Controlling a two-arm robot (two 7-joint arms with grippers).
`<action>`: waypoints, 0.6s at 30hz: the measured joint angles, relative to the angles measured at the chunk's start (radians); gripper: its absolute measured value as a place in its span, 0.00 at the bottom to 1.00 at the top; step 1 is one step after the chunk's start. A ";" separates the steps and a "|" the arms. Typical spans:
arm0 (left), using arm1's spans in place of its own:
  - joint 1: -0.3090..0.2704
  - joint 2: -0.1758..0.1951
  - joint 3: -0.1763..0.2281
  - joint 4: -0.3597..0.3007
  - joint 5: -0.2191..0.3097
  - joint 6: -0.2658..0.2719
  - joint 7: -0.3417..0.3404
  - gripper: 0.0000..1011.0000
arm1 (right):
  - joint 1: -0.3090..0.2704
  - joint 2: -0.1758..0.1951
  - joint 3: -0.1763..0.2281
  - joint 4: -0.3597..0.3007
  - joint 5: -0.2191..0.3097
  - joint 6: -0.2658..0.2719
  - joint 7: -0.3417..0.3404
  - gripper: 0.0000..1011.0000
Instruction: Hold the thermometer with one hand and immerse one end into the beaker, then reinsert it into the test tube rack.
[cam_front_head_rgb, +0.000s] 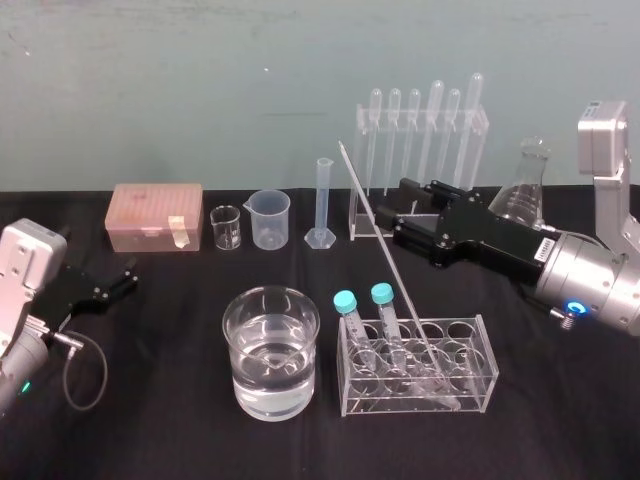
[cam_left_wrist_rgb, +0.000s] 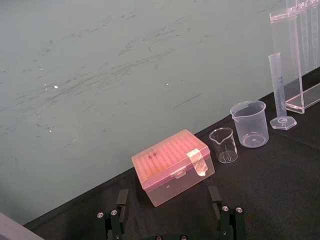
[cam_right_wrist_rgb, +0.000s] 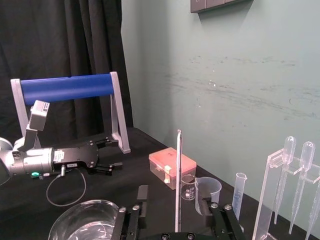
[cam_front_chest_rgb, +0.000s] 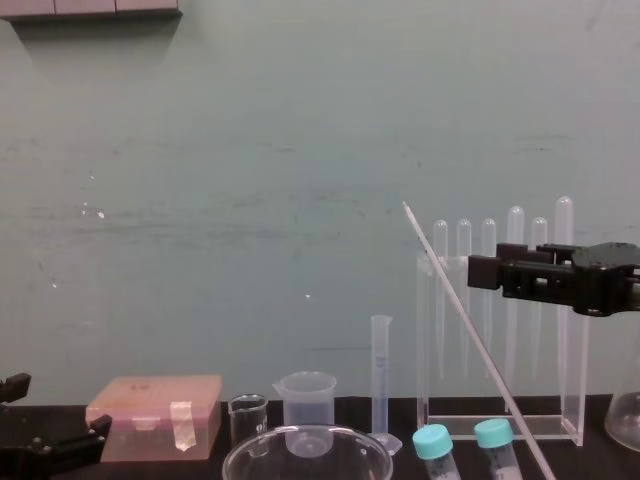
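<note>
The thermometer (cam_front_head_rgb: 385, 250), a long thin rod, leans with its lower end inside the low clear test tube rack (cam_front_head_rgb: 470, 375), beside two blue-capped tubes (cam_front_head_rgb: 347, 300). Its top points back and to the left. My right gripper (cam_front_head_rgb: 390, 212) hovers at the rod's upper part and is open. In the right wrist view the thermometer (cam_right_wrist_rgb: 178, 165) stands in line with the gap between the fingers (cam_right_wrist_rgb: 142, 200), and neither touches it. The beaker (cam_front_head_rgb: 271, 350), wide and partly filled with water, stands left of the rack. My left gripper (cam_front_head_rgb: 125, 280) rests open at the far left.
Along the back stand a pink tip box (cam_front_head_rgb: 157, 216), a tiny glass beaker (cam_front_head_rgb: 226, 228), a frosted plastic beaker (cam_front_head_rgb: 270, 218), a graduated cylinder (cam_front_head_rgb: 322, 205), a tall clear stand of pipettes (cam_front_head_rgb: 420, 150) and a conical flask (cam_front_head_rgb: 525, 190).
</note>
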 joint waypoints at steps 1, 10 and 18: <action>0.000 0.000 0.000 0.000 0.000 0.000 0.000 1.00 | 0.000 0.000 0.000 0.000 0.000 0.000 0.000 0.61; 0.000 0.000 0.000 0.000 0.000 0.000 0.000 1.00 | -0.042 -0.015 0.071 -0.007 -0.048 -0.029 -0.166 0.91; 0.000 0.000 0.000 0.000 0.000 0.000 0.000 1.00 | -0.071 -0.043 0.081 0.068 -0.221 0.093 -0.472 0.99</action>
